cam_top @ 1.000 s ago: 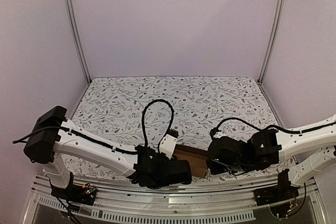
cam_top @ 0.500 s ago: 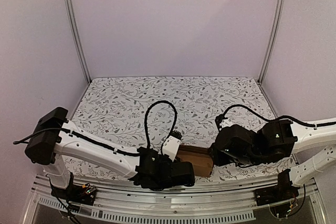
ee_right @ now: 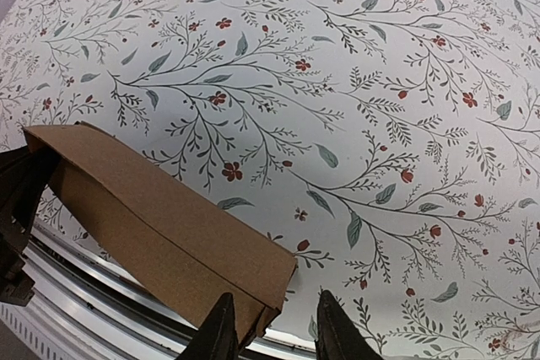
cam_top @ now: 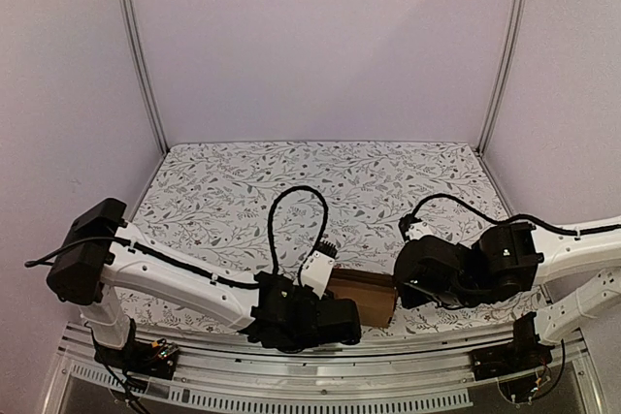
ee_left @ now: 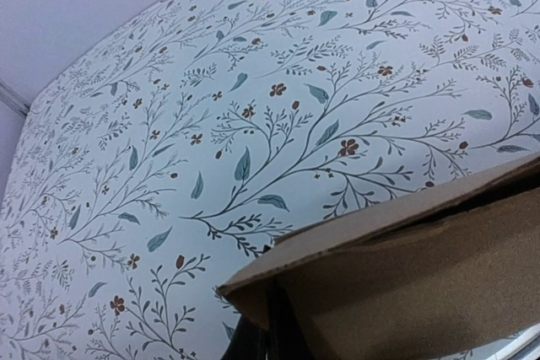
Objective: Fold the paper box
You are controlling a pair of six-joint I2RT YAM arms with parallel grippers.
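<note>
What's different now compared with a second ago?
The right arm lifted and swung back a little, then brought its claw in at the right end of the box, jaws apart around a corner. The box and the left claw slid slightly to the right. The left claw stayed shut on the box, and nothing was let go.

Robot laboratory test cell. We identify it by 2 white jointed machines, the left arm [cam_top: 165, 273] and the right arm [cam_top: 572, 254], mounted on a slotted aluminium rail [cam_top: 320, 380] along the bottom of the frame. 2 aluminium profile posts [cam_top: 136, 46] rise at upper left and upper right. Plain pale panels [cam_top: 320, 36] enclose the back and both sides, and a floral-print cloth [cam_top: 320, 172] covers the bench at centre.
</note>
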